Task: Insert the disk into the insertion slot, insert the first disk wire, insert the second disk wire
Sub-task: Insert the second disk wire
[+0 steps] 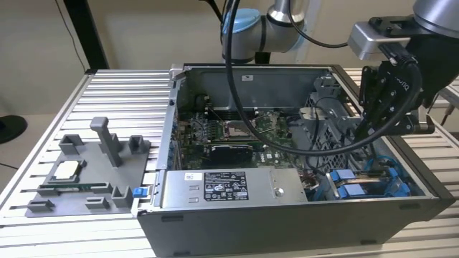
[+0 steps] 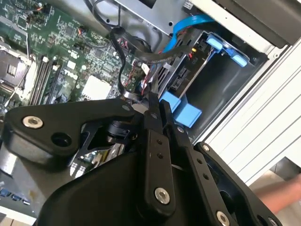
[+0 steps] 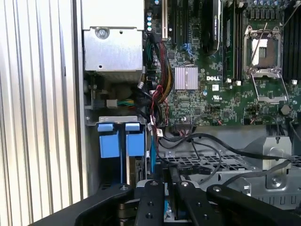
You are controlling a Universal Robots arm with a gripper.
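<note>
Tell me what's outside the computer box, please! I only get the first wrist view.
Observer: In the exterior view, a grey fixture tray with upright pegs lies on the slatted table, on that view's left of the case.
Operator: Is something on it?
Observer: Yes, a small square chip lies flat near the tray's edge on that view's left.
Operator: And where's the arm's big part?
Observer: Its blue-capped joint shows above the case's back wall.

Black gripper seen with fingers close together, tips set just beside a black cable, green motherboard shown behind, blue carrier tabs seen at the insertion slot, ribbed table alongside.
</note>
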